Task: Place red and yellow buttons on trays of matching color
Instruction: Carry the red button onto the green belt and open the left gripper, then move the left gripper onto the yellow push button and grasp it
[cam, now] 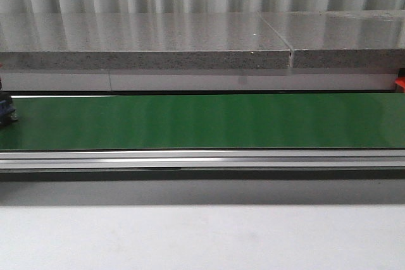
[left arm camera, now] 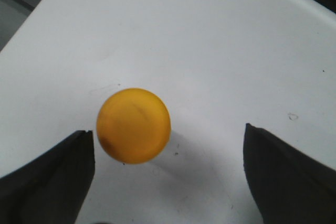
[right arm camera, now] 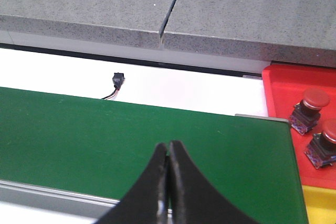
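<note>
A round yellow button (left arm camera: 134, 125) is seen on the white table (left arm camera: 220, 51), between the spread fingers of the left tool (left arm camera: 168, 174), untouched. Two red-capped buttons (right arm camera: 314, 128) are noted in the red tray (right arm camera: 286, 85) beyond the green belt's (right arm camera: 105, 140) end; the right tool (right arm camera: 168, 174) is closed, empty.

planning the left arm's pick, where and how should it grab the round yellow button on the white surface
Grip the round yellow button across its domed cap, coming straight down from above. The left wrist view looks onto its circular top, so any pair of opposite sides suits. The left gripper is open, but the button sits close to one finger, so centre the gripper first, probably.
</note>
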Robot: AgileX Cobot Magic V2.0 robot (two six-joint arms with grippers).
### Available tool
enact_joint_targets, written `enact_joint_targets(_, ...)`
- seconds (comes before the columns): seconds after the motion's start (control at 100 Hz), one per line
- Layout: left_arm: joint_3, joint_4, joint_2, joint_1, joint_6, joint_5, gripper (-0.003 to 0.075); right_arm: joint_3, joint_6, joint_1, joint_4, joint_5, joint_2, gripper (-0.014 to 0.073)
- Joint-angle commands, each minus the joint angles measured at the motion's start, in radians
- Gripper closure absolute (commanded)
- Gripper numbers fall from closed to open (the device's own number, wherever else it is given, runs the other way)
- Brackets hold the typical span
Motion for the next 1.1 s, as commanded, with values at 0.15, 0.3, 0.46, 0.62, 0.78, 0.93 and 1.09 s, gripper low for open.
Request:
enact_joint_targets(0.15, -0.082, -0.003, 0.007, 0.030, -0.002, -0.039, 0.0157, -0.033, -0.006, 0.003, 0.008, -0.063, 0.000, 0.0661)
enact_joint_targets(0.3, -0.111, -0.003, 0.042, 0.035, -0.002, -0.041, 0.0157, -0.033, -0.006, 0.003, 0.008, -0.063, 0.000, 0.0661)
enact_joint_targets(0.46, -0.121, -0.003, 0.065, 0.035, -0.002, -0.037, 0.0157, -0.033, -0.006, 0.003, 0.008, -0.062, 0.000, 0.0661)
enact_joint_targets(0.62, -0.121, -0.003, 0.067, 0.035, -0.002, -0.046, 0.0195, -0.033, -0.006, 0.003, 0.008, -0.062, 0.000, 0.0661)
enact_joint_targets(0.78, -0.121, -0.003, 0.065, 0.035, -0.002, -0.044, 0.0451, -0.033, -0.006, 0.003, 0.008, -0.062, 0.000, 0.0661)
enact_joint_targets(0.93, -0.121, -0.003, 0.034, 0.035, -0.002, -0.044, 0.0678, -0.033, -0.006, 0.003, 0.008, -0.062, 0.000, 0.0661)
enact_joint_targets(1.09, -0.121, -0.010, -0.035, 0.035, -0.002, -0.046, 0.0741, -0.033, -0.006, 0.003, 0.008, -0.062, 0.000, 0.0661)
